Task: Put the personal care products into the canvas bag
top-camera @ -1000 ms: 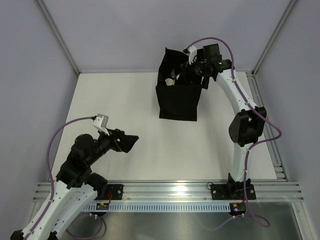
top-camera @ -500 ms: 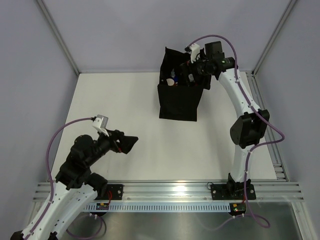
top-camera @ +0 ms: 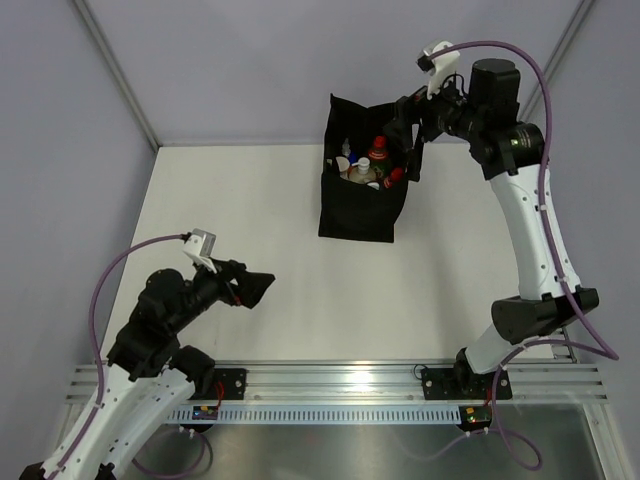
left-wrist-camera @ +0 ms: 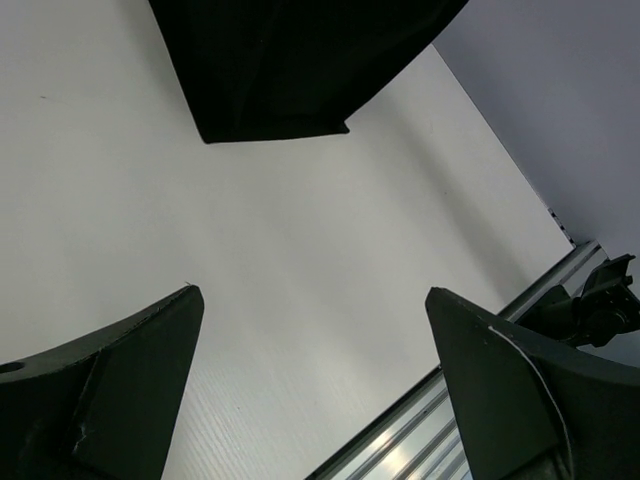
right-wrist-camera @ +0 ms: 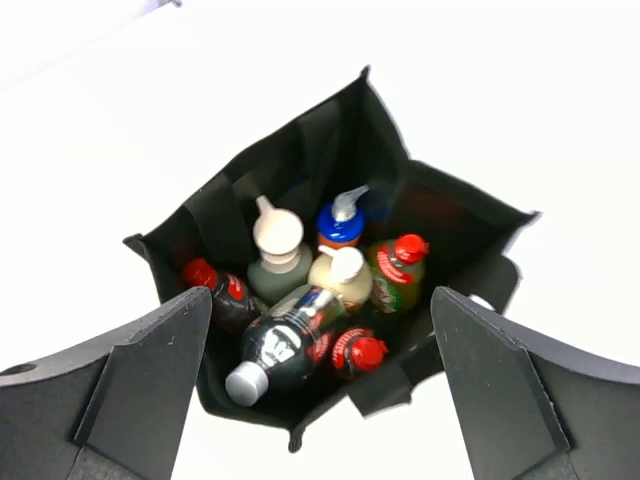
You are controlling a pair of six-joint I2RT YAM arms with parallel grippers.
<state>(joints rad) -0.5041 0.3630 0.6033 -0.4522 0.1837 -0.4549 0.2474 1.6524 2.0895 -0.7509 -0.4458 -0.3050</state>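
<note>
Already the canvas bag (right-wrist-camera: pixel 335 140) holds the bottles (right-wrist-camera: pixel 338 275), crowded together.

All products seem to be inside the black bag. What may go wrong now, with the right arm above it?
The dark silver-capped bottle lies tilted on top of the others, so a bump to the canvas bag might shift it or roll it out. The right arm holds its jaws open above the bag's soft rim; if it moves away low or sideways, it may catch the fabric and tip the bag.
</note>
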